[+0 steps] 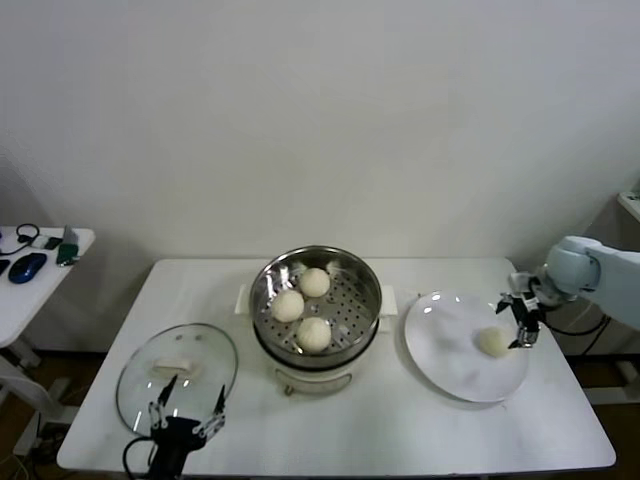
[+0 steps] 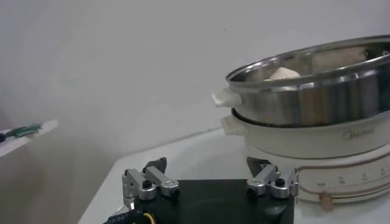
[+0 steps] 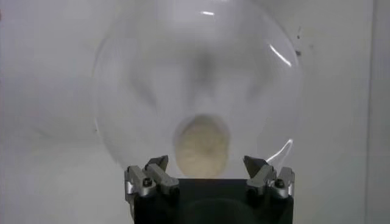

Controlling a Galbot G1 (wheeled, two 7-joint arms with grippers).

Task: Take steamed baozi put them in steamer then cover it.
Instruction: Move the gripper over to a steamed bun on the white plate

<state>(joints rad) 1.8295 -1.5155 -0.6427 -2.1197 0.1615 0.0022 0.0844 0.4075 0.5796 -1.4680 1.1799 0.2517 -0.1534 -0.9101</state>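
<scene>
The steel steamer [image 1: 316, 300] stands mid-table with three baozi in it: one at the back [image 1: 314, 282], one on the left [image 1: 288, 305], one at the front [image 1: 314, 334]. A further baozi [image 1: 492, 342] lies on the white plate [image 1: 450, 365] to the right. My right gripper [image 1: 513, 322] hangs open just beside that bun, which shows between its fingertips in the right wrist view [image 3: 202, 146]. The glass cover [image 1: 145, 375] lies flat at the front left. My left gripper [image 1: 194, 392] is open over the cover's near edge. From the left wrist, the steamer [image 2: 317, 103] rises ahead.
A small side table [image 1: 45, 290] at the far left carries a mouse and other small items. The white work table [image 1: 400, 430] has its front edge close behind my left gripper. A plain wall stands behind.
</scene>
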